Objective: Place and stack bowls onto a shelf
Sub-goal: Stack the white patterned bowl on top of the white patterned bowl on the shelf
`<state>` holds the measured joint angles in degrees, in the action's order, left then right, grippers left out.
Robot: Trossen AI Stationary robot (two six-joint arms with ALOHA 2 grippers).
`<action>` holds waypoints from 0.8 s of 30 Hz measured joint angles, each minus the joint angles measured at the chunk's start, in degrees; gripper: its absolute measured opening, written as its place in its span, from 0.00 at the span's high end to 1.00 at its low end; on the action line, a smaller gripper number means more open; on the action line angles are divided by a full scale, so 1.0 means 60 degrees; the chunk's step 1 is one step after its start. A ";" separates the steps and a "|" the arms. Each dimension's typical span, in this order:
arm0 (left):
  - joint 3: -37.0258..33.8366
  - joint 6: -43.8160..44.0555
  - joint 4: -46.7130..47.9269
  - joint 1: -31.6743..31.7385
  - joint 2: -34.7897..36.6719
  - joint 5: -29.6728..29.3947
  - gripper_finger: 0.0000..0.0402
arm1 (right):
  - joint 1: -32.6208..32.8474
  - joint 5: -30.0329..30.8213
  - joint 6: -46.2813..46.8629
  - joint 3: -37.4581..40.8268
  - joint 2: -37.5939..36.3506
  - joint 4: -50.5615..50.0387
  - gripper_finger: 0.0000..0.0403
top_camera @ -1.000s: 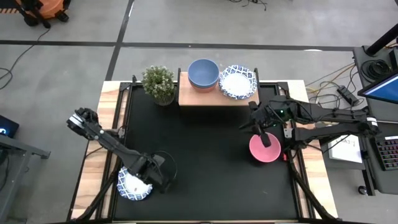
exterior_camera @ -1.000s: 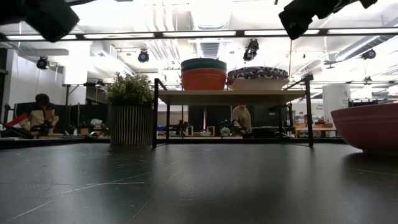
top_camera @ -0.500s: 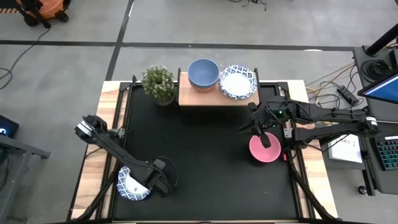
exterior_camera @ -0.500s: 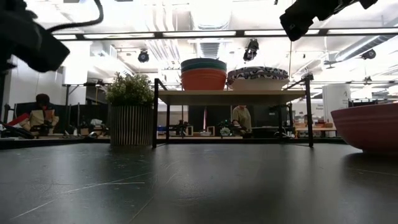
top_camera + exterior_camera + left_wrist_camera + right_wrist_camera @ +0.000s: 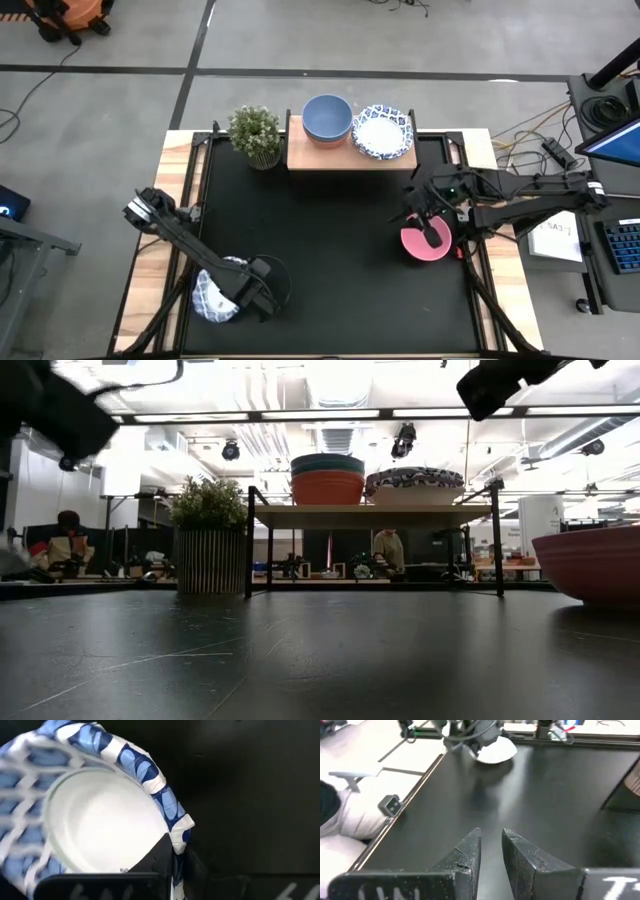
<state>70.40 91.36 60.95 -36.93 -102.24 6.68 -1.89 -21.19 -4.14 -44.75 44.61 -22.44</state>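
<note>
A potted plant [image 5: 255, 134] stands on the desk [image 5: 330, 250] just beside the shelf [image 5: 345, 155], a light-wood board on thin black legs. On the shelf sit a grey-blue bowl [image 5: 326, 117] and a patterned bowl [image 5: 382, 131]. The left gripper [image 5: 243, 296], at the desk's near left corner, is clamped on the scalloped rim of a white-and-blue bowl [image 5: 95, 815], which is tilted. The right gripper [image 5: 432, 228] hovers over the pink bowl [image 5: 424, 243], fingers [image 5: 465, 855] narrowly parted, holding nothing.
</note>
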 joint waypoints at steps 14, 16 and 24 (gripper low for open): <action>0.4609 -0.7907 0.1691 0.0413 0.0011 -0.4281 1.00 | 0.0929 0.0000 -0.0489 0.0293 -0.0678 0.0111 0.83; 0.5198 -0.9241 0.1668 0.0675 0.0011 -0.5368 1.00 | 0.0993 0.0003 -0.0496 0.0442 -0.0891 0.0208 0.83; 0.6483 -1.5019 0.0143 0.2159 0.0025 -0.6889 1.00 | 0.1006 0.0000 -0.0419 0.0950 -0.1833 0.0362 0.83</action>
<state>109.30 1.25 61.80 -23.97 -102.08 -34.65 4.14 -21.19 -6.66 -39.05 33.61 -20.27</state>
